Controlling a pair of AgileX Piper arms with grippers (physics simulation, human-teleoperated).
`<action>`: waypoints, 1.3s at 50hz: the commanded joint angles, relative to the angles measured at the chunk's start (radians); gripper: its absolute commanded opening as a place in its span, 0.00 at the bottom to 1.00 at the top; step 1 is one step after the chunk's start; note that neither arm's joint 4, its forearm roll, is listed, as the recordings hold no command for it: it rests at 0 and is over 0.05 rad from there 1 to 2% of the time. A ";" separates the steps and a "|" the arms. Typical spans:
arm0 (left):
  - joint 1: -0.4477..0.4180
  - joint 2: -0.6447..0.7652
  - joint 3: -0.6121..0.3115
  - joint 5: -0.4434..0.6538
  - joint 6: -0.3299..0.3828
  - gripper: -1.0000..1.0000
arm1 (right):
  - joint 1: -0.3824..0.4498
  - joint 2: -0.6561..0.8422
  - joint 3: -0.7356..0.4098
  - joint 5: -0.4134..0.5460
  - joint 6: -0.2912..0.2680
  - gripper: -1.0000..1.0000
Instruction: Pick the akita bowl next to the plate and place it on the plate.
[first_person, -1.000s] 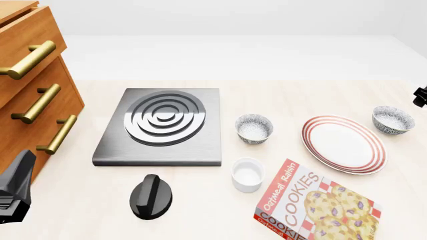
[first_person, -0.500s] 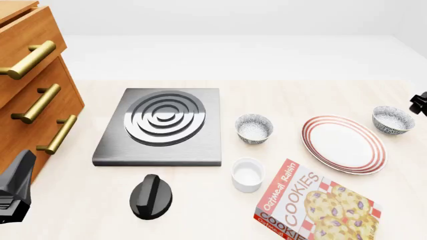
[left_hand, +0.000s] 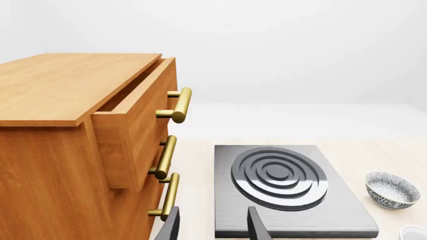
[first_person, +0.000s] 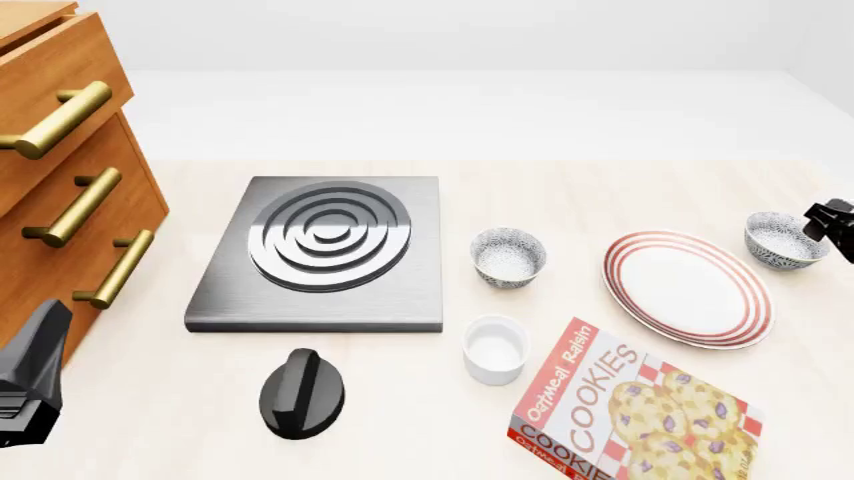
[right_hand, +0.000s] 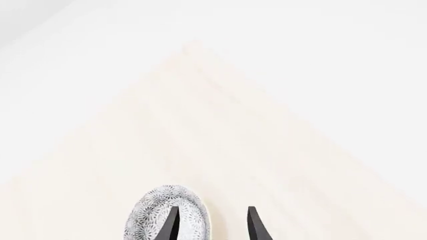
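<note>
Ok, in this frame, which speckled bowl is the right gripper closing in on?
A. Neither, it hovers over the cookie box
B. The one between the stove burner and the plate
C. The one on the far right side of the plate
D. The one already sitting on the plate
C: in the front view the right gripper sits beside the akita bowl right of the plate, and its wrist view shows that bowl at its fingertips.

Bright, even, diffuse light throughout; soft faint shadows under objects on the bench (first_person: 400, 420); renders sharp, without glare.

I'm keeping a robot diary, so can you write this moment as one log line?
right gripper: open, beside akita bowl | left gripper: open, idle | plate: bare
</note>
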 joint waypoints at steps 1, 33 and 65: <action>0.000 0.000 0.000 0.000 0.000 1.00 | 0.007 0.032 -0.007 0.006 0.008 1.00; 0.000 0.000 0.000 0.000 0.000 1.00 | 0.007 0.075 0.000 -0.001 -0.002 1.00; 0.000 0.000 0.000 0.000 0.000 1.00 | 0.024 0.099 0.013 -0.020 -0.022 1.00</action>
